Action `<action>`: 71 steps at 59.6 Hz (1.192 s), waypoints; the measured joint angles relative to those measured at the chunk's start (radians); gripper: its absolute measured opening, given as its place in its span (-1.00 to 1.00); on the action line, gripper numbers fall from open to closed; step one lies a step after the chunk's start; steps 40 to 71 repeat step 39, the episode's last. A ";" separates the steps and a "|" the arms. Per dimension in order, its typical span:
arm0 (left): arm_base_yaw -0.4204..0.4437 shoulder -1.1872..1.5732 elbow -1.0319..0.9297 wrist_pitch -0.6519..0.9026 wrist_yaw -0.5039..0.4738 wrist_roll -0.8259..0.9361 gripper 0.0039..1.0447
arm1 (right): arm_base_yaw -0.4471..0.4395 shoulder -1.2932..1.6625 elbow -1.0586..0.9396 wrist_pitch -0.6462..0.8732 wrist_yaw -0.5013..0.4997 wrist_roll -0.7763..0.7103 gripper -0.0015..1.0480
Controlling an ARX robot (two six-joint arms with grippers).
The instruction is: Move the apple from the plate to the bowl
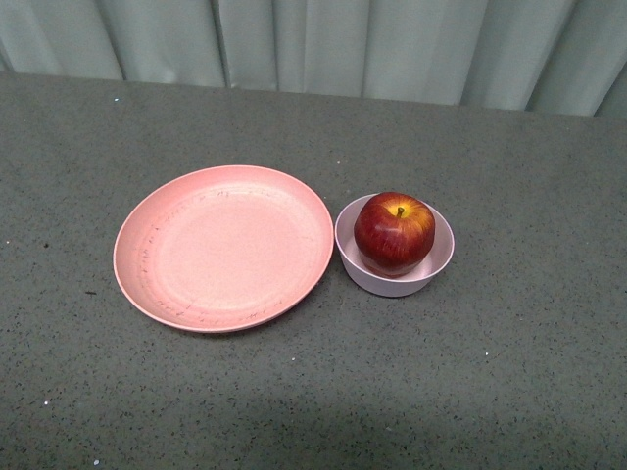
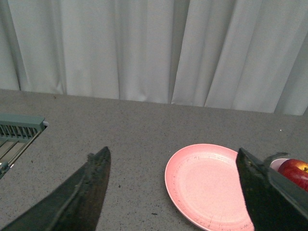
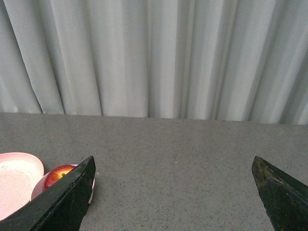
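The dark-red apple [image 1: 394,232] with a yellow patch at its stem sits in the small pale-pink bowl [image 1: 438,266], right of the wide salmon-pink plate [image 1: 223,247], which is empty. Bowl and plate touch or nearly touch. Neither arm shows in the front view. In the left wrist view my left gripper [image 2: 173,156] is open and empty, with the plate [image 2: 204,183] between its fingers and the apple [image 2: 296,173] partly hidden behind one finger. In the right wrist view my right gripper [image 3: 174,163] is open and empty; the apple [image 3: 57,174], bowl [image 3: 37,188] and plate edge [image 3: 17,180] show beside one finger.
A grey speckled table [image 1: 509,392] carries everything. Pale curtains [image 1: 323,44] hang behind its far edge. A grey-green slotted fixture [image 2: 19,130] shows at the table's side in the left wrist view.
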 joint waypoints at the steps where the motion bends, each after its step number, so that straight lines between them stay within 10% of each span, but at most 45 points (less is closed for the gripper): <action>1: 0.000 0.000 0.000 0.000 0.000 0.000 0.58 | 0.000 0.000 0.000 0.000 0.000 0.000 0.82; 8: 0.000 0.000 0.000 0.000 0.000 0.003 0.91 | 0.000 0.000 0.000 0.000 0.000 0.000 0.82; 71: 0.000 0.000 0.000 0.000 0.000 0.003 0.88 | 0.000 0.000 0.000 0.000 0.000 0.000 0.82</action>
